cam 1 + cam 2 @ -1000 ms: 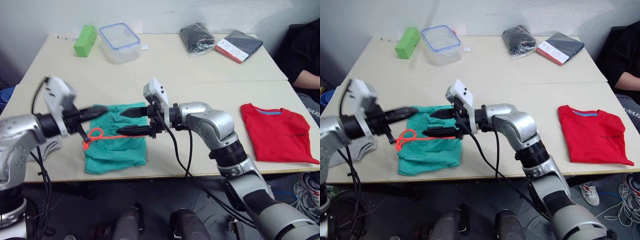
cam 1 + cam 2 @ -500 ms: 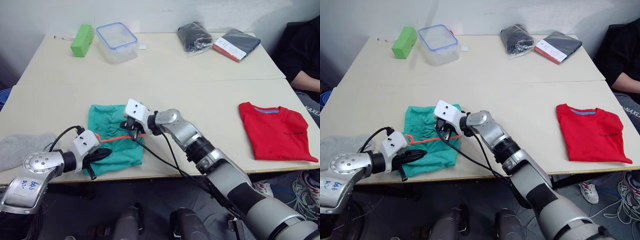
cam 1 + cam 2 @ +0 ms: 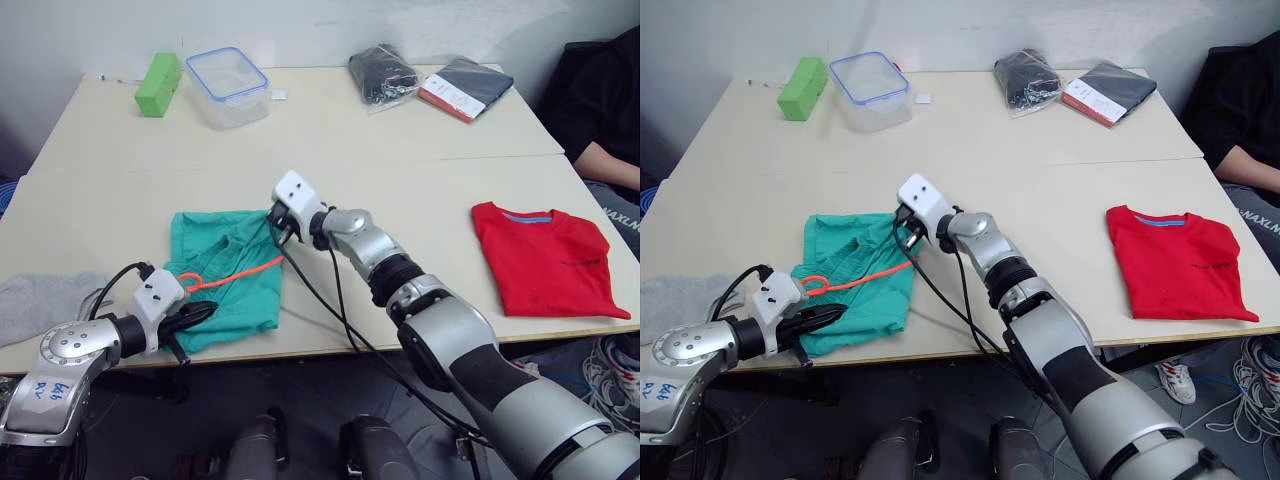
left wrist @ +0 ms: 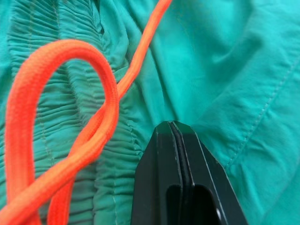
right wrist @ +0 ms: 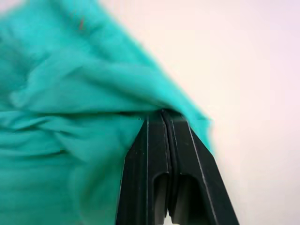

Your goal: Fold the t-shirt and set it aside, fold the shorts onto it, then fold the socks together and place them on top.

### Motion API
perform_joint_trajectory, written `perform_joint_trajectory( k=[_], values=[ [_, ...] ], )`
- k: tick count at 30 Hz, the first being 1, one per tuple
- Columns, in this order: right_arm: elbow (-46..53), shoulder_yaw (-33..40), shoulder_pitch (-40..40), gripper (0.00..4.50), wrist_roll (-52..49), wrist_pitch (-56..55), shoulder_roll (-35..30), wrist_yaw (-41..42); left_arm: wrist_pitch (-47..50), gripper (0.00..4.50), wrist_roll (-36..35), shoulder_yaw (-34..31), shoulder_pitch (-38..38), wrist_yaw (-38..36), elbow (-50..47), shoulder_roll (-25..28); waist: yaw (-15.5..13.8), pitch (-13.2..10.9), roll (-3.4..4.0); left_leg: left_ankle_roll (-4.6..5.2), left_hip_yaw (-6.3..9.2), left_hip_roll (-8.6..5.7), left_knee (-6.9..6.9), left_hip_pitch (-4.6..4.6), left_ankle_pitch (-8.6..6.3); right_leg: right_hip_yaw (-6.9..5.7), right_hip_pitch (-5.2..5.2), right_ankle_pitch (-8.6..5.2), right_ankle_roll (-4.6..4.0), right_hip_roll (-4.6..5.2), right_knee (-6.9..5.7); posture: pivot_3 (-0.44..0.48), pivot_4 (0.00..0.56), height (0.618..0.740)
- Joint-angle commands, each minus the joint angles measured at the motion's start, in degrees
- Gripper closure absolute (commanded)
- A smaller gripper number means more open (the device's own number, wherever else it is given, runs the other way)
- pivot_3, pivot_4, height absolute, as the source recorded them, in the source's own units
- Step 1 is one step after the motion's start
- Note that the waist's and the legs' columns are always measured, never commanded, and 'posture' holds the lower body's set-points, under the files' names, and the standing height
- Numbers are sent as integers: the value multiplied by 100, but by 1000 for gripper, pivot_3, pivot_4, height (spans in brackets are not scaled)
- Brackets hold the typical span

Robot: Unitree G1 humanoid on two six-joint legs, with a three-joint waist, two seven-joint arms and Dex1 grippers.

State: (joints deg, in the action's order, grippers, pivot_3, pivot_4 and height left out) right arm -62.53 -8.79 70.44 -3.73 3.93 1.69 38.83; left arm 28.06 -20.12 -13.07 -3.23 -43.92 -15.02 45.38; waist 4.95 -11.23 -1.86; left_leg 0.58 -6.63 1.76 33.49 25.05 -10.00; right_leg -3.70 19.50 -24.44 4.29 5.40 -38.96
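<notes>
Both grippers are shut, the right one pinching and the left one only resting on the shorts (image 3: 225,268), a rumpled teal-green garment lying on the near part of the pale table (image 3: 400,150), towards the robot's left. The right gripper (image 3: 277,222) clamps the far right corner of the cloth; in its wrist view the two black fingers (image 5: 154,154) press flat together with a fold of thin, smooth fabric caught at their tips. The left gripper (image 3: 200,313) presses on top of the near left part of the shorts; its wrist view shows the fingers (image 4: 161,187) closed against each other, their tips sunk into the fabric just beside the gathered, finely ribbed waistband. The bright orange drawstring (image 3: 225,277), a flat woven cord, loops over that waistband and runs across the shorts toward the right gripper. The t-shirt (image 3: 545,258), red and folded into a neat rectangle with a blue strip at the collar, lies well apart on the robot's right side of the table. A soft grey knit bundle, the socks (image 3: 40,303), rests at the left near edge. Along the far side stand a green block (image 3: 158,84), a clear plastic box with a blue rim (image 3: 226,84), and two dark bagged packages (image 3: 380,72).
</notes>
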Motion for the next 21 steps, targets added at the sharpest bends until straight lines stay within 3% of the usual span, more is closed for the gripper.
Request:
perform_joint_trajectory(
  k=[1,5,9,13,16,18,21],
  values=[
    [2175,71,-519,4487,-756,801,-362,1465,979,4500,-1086,-767,87,-109,-484,50,-17,0,-1,0,2,1,-3,4,0,-1,1,0,0,0,1,0,150,740],
    [4830,-523,-1699,4487,-1213,2055,-974,2245,2152,4500,-2484,-1376,758,-129,-689,212,-89,2,-5,8,27,-5,-3,23,-5,-3,-3,0,1,0,8,0,150,740],
    [5605,-1266,-2319,4487,-663,1987,-1292,2231,2374,4500,-2509,-880,1458,-266,-490,502,-109,1,-4,9,19,-8,8,13,-3,0,-10,0,1,0,12,0,150,740],
    [5439,-1820,-2579,4487,-93,1504,-1237,1979,1810,4500,-1452,549,2260,-438,86,584,-150,1,-4,1,13,-9,9,5,8,1,-9,0,1,-2,7,0,150,740],
    [5100,-2080,-2645,4487,204,1088,-1085,1850,1195,4500,-355,1565,3217,-159,1447,161,-206,1,-7,-1,9,-8,10,6,10,4,-4,0,1,-8,3,0,150,740],
    [4953,-2223,-2691,4487,387,787,-1135,1917,463,4500,359,1889,3729,131,2622,-109,-224,1,-7,-1,9,-7,19,13,10,4,-1,0,1,-10,4,0,150,740],
    [4876,-2356,-2819,4487,610,461,-1343,2019,-67,4500,784,1789,4299,566,3942,-374,-229,0,-13,3,4,-5,36,20,9,5,0,0,1,-11,0,0,150,740]
  ],
)
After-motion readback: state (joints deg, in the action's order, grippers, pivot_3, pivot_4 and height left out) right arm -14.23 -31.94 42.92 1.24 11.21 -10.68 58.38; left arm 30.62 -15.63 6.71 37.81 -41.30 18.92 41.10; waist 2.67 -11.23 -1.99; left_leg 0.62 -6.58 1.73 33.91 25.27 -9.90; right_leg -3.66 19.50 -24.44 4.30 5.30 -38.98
